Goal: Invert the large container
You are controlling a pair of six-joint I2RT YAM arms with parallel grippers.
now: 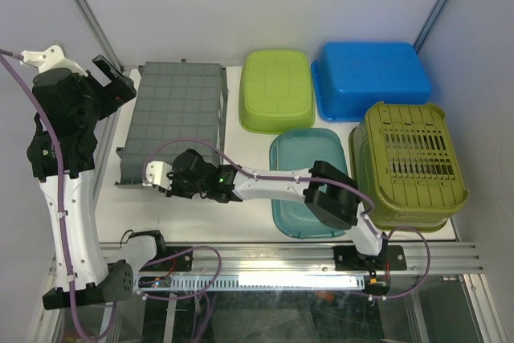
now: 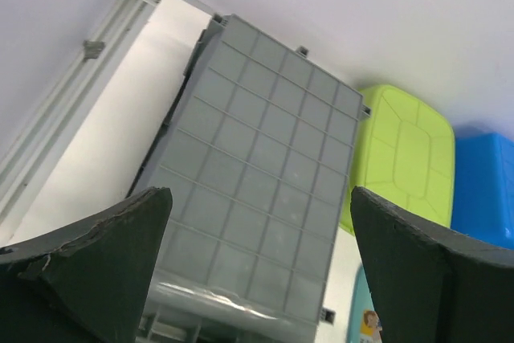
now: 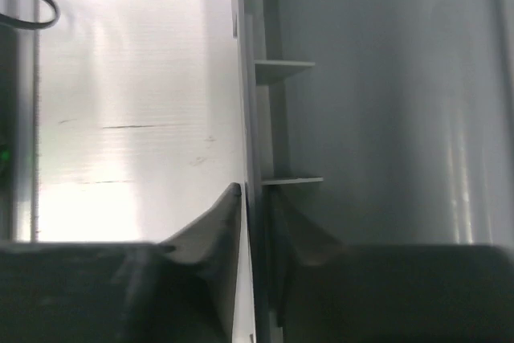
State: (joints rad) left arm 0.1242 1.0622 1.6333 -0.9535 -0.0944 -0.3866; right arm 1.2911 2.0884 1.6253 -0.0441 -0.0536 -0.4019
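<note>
1. Most of the task looks done. The large container, a grey crate, lies with its gridded base facing up and its open side toward the table.
2. What is left, by my judgement, is letting go of the rim and pulling clear. Whether the crate sits fully flat at its near edge I cannot tell.
3. The right gripper is at the crate's near rim. In the right wrist view its fingers are drawn almost together, with the thin ribbed lip pinched between them.
4. The left gripper hangs above the crate's far left corner with its jaws spread wide and nothing in them. In its own wrist view the grey base fills the space below and ahead of the fingers.
5. Beyond the left gripper and to its right sit a lime tub and a blue tub, both bottom-up.
6. Under the right arm lies a teal tub, and outboard of it an olive basket with a slotted base on top.
7. No contents show in any container.
</note>
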